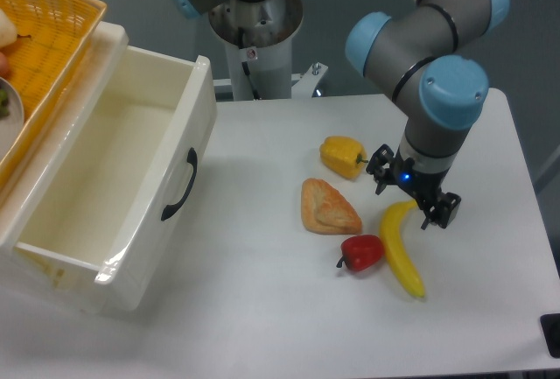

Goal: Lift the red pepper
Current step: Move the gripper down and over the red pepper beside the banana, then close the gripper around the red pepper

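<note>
Touching the banana (403, 249), red pepper (362, 253) faces open table (262, 309) frontward

The white desk (262, 326) carried a red pepper (362, 253) near its middle. A banana (402, 248) lay just beside it at three o'clock, a bread piece (328, 207) at eleven, a yellow pepper (342, 156) at twelve, and an open white drawer (114, 186) well apart at nine.
</note>
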